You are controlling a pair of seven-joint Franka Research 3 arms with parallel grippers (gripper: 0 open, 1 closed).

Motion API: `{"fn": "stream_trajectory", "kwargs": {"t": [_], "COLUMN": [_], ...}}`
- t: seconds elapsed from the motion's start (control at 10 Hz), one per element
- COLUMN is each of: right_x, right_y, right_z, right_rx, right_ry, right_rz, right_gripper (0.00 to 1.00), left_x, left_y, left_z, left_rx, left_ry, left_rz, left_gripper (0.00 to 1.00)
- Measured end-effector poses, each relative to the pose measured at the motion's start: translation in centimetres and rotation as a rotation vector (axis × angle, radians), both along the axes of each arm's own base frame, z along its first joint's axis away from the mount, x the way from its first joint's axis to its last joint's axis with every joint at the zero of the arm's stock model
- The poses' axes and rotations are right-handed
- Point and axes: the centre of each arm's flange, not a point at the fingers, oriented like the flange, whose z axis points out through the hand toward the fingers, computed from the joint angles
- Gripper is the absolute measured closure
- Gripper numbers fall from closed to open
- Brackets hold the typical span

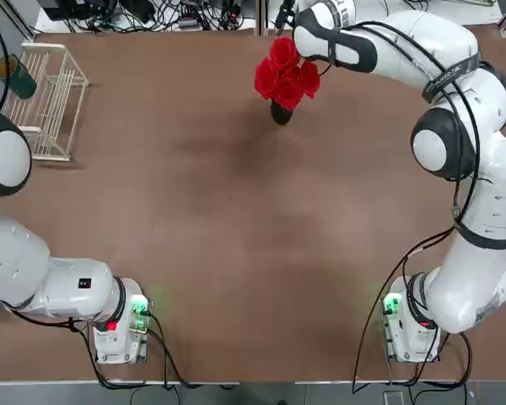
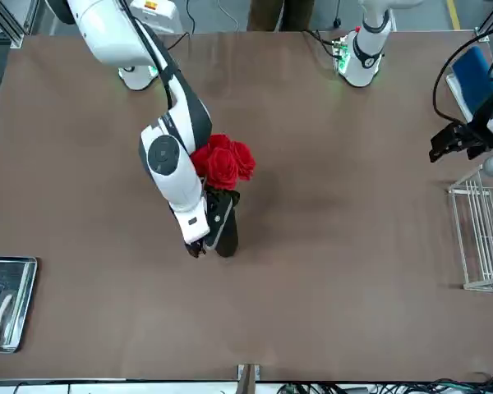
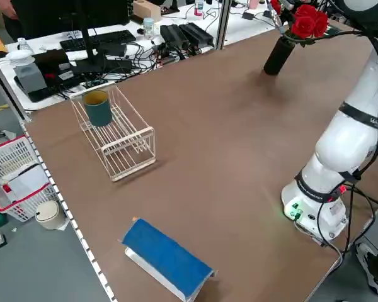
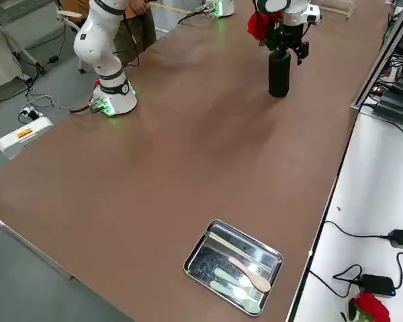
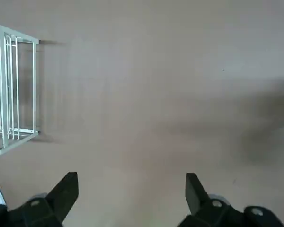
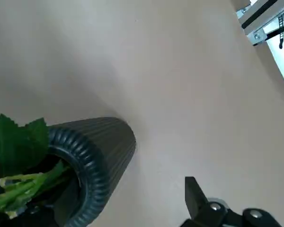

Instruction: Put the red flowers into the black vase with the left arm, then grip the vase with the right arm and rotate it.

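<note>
Ribbed rim of the black vase (image 6: pixel 92 156) fills your right wrist view, green stems already down inside it.

Your red flowers (image 1: pixel 287 72) stand in the vase at the far middle of the table (image 1: pixel 236 236), so the left arm's share looks done; that is why the left gripper (image 5: pixel 131 201) hangs parked over bare table near the wire rack (image 1: pixel 46 97), jaws spread and empty. Your right gripper (image 2: pixel 207 238) sits right beside the vase wall, jaws spread wide with nothing pinched, lined up to straddle it. You'll want the body centred between the fingers before closing, or the slim vase may tip.
</note>
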Motion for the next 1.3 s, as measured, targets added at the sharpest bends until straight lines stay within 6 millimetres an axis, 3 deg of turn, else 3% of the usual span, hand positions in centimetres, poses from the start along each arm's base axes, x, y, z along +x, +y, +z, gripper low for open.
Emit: {"fn": "stream_trajectory", "kwargs": {"t": [1.3], "right_x": [1.9], "right_y": [-3.4], "right_z": [-0.2], "right_rx": [0.163], "right_ry": [0.107], "right_rz": [-0.150], "right_gripper": [0.00], "left_x": [0.0], "left_y": [0.5], "left_z": [0.0], "left_rx": [0.000], "left_ry": [0.000], "left_rz": [0.002], "left_gripper": [0.00]}}
